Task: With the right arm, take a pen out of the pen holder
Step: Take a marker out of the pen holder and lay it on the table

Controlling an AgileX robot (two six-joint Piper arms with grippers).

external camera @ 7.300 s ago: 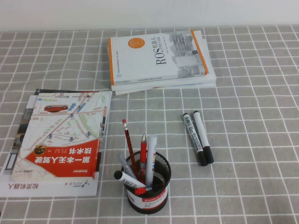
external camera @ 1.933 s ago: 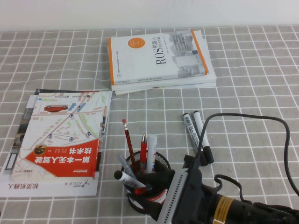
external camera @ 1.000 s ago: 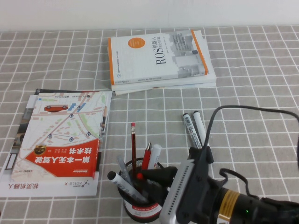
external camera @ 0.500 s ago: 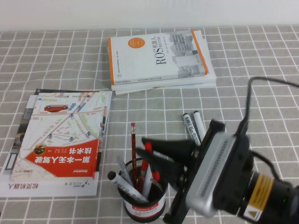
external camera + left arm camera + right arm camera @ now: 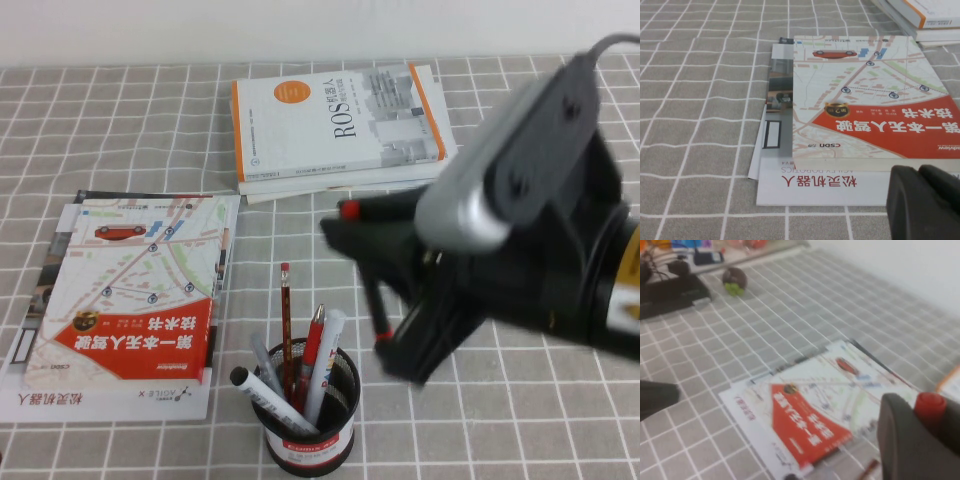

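The red-capped pen (image 5: 348,210) is clear of the pen holder (image 5: 305,425), held up in the air by the right end effector (image 5: 352,236), which is clenched on it. The red cap pokes out past the dark fingers (image 5: 905,442), and a thin dark length of the pen runs down and out the other side, tilted. In the high view this raised end effector and its bulky wrist sit at about 1 o'clock from the holder and cover much of the right half of the tabletop (image 5: 120,120), a grey cloth with a white grid.

The holder, a black mesh cup, stands upright at 6 o'clock on the tabletop. In it are a red pencil (image 5: 285,310), standing almost straight up, a red pen (image 5: 313,345) and a white pen (image 5: 327,345), both leaning toward 1 o'clock, a grey pen (image 5: 264,358), and a black-capped marker (image 5: 262,391) lying across the rim toward 10 o'clock.

At 10 o'clock from the holder lies a map-covered book (image 5: 140,290) on top of a larger white booklet (image 5: 110,405). At 12 o'clock, well apart, is a stack of books (image 5: 340,125) with an orange-edged white cover on top.

The left end effector (image 5: 919,175) appears only in the two wrist views, low by the robot-side edge of the booklet, its two dark fingers pressed together on nothing.
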